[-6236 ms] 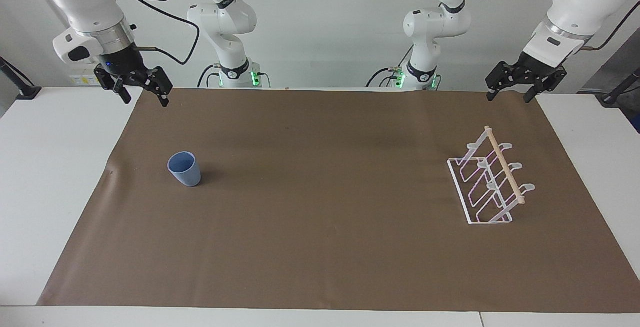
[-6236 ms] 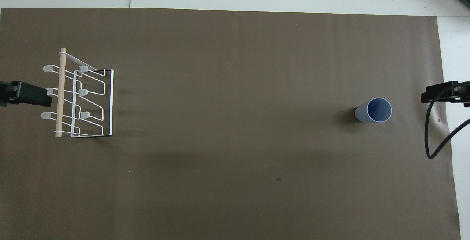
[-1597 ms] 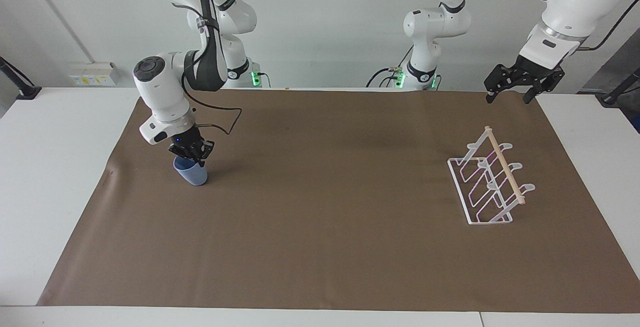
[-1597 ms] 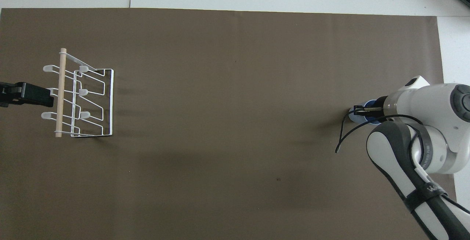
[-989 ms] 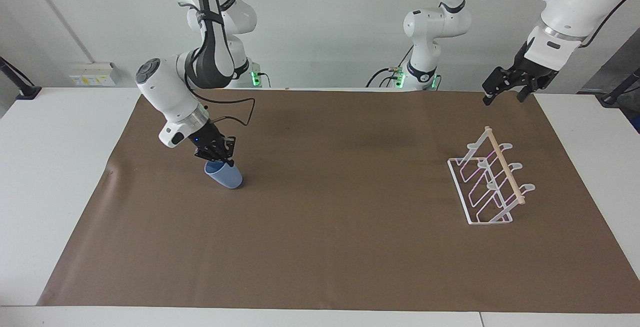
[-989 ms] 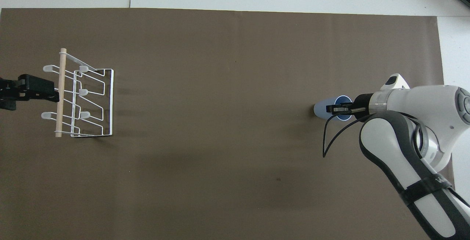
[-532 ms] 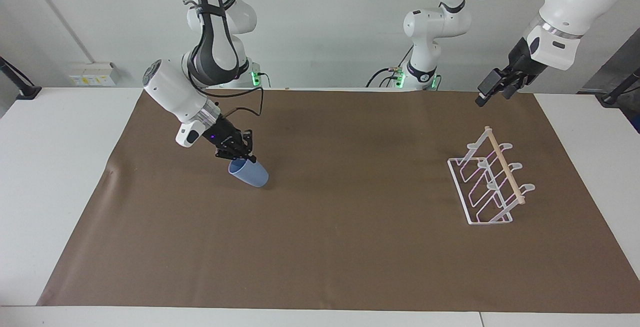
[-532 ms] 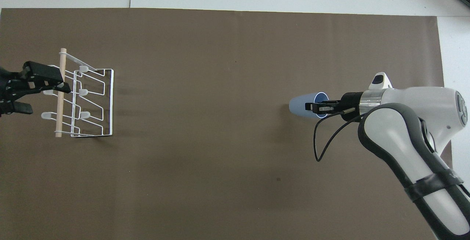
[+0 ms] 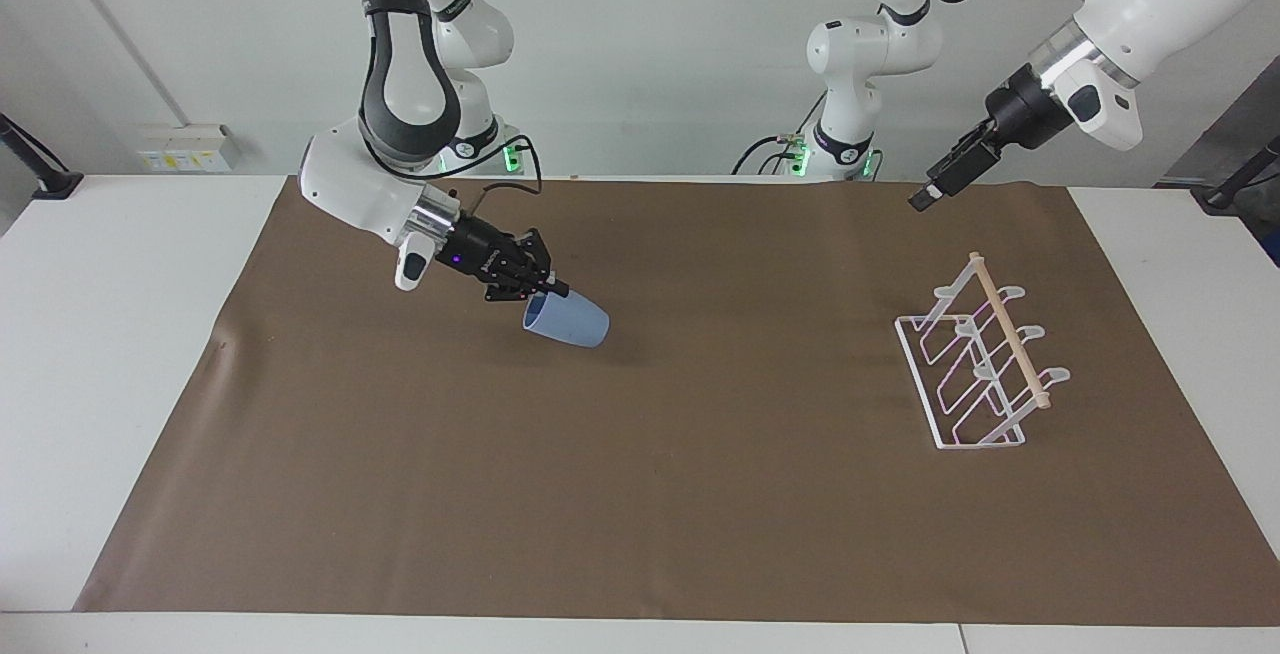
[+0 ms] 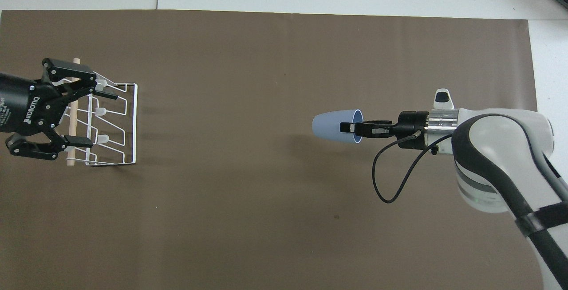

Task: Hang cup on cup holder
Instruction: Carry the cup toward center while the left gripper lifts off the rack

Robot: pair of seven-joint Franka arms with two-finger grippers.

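Your left gripper point(image 10: 93, 119) hangs in the air with its fingers spread wide, above the brown mat point(image 9: 640, 494). The cup holder point(image 9: 985, 364) stands at that arm's end. Your right gripper point(image 9: 545, 292) pinches the blue cup point(image 9: 567, 321) by its rim, lifted and tipped sideways over the mat's middle.

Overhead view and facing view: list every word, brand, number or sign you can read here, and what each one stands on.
"ROBOTIQ": white letters on the black body of the left gripper, open over the cup holder in the overhead view.
Wall plate in the facing view: yellow markings, too small to read.
No text shows on the cup, the right gripper holding it, or the brown mat.
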